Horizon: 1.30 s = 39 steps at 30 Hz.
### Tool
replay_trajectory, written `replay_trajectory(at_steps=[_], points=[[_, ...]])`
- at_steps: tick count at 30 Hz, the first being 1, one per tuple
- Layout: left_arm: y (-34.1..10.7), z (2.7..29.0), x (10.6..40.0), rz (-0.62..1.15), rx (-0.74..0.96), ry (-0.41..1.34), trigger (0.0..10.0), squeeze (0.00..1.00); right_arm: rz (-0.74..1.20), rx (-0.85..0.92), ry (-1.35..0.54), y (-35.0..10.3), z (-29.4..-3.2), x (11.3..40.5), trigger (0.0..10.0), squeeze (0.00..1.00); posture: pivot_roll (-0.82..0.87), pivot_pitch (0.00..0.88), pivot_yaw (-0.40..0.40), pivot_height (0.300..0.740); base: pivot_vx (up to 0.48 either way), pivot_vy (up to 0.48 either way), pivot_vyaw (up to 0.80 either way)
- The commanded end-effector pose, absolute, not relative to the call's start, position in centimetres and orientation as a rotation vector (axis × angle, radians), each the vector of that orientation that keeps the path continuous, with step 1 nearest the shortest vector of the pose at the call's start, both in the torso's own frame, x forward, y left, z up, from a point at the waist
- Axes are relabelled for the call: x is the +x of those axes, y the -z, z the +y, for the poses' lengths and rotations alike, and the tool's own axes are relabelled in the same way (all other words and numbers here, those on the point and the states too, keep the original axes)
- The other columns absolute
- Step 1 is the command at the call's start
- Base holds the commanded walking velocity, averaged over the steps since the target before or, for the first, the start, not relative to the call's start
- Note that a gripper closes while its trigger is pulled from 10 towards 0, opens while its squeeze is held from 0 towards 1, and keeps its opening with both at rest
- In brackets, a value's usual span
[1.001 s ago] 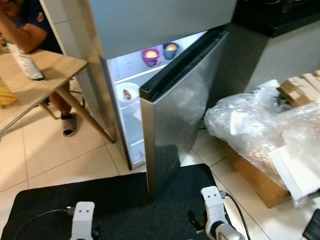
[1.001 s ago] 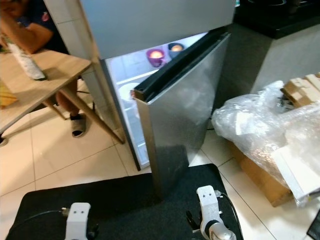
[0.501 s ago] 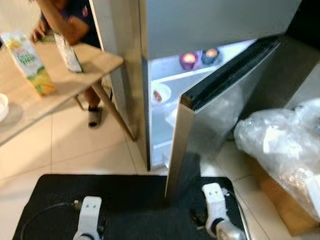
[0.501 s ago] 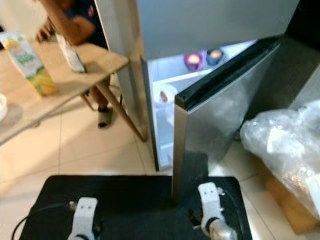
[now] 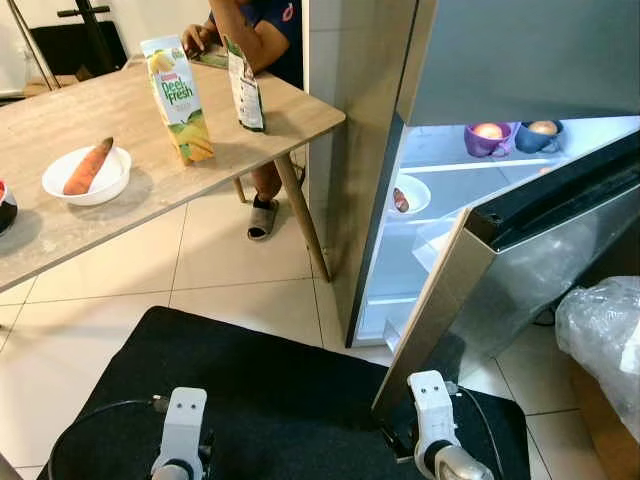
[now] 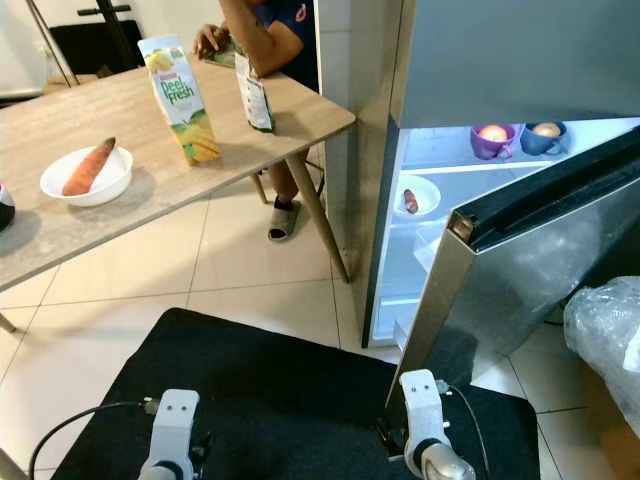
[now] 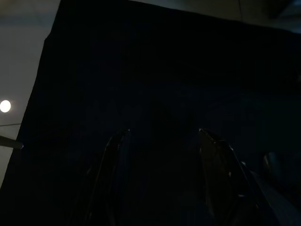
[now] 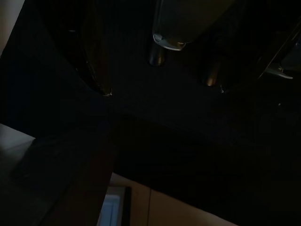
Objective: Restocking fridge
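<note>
Meanwhile, the fridge [image 5: 480, 180] door [image 5: 520, 270] was seen open; juice carton [image 5: 178, 97] stood on table [image 5: 130, 150]. Left gripper [image 7: 162, 155] fingers were seen spread apart, right gripper [image 8: 162, 89] likewise.

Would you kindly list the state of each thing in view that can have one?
fridge door: open, swung out.
juice carton: upright on the table, closed.
white bowl: holds a carrot.
purple bowl: on the fridge shelf, holds a round fruit.
left gripper: fingers apart, empty.
right gripper: fingers apart, empty.
</note>
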<state>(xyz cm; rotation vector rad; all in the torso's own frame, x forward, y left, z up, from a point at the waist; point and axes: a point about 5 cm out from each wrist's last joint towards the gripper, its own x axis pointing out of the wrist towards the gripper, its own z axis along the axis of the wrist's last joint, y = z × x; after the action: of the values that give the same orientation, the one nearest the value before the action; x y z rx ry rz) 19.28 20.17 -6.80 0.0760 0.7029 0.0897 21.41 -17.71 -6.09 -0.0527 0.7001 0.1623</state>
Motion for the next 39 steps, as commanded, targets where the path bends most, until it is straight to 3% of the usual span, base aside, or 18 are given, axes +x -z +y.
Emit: replay_trajectory(at_steps=[1, 14, 32, 39], points=[[7.0, 20.7, 18.8, 0.725, 0.071, -0.111, 10.0, 0.00, 0.726, -0.036, -0.144, 6.5, -17.8, 20.8, 10.0, 0.00, -0.13, 0.136, 0.025, 0.740, 0.000, -0.480, 0.00], [6.8, 20.5, 19.3, 0.709, 0.050, -0.124, 10.0, 0.00, 0.725, -0.035, -0.141, 6.4, -17.9, 20.9, 10.0, 0.00, -0.14, 0.132, 0.028, 0.740, 0.000, -0.468, 0.00], [6.5, 19.9, 19.2, 0.646, 0.005, 0.008, 10.0, 0.00, 0.693, -0.042, -0.164, 6.0, -17.5, 21.6, 10.0, 0.00, -0.14, 0.122, 0.030, 0.740, 0.000, 0.000, 0.00], [6.6, 19.1, 18.7, 0.658, 0.070, 0.182, 10.0, 0.00, 0.652, -0.068, -0.224, 5.5, -16.8, 22.3, 10.0, 0.00, -0.15, 0.129, 0.027, 0.740, 0.000, 0.000, 0.00]])
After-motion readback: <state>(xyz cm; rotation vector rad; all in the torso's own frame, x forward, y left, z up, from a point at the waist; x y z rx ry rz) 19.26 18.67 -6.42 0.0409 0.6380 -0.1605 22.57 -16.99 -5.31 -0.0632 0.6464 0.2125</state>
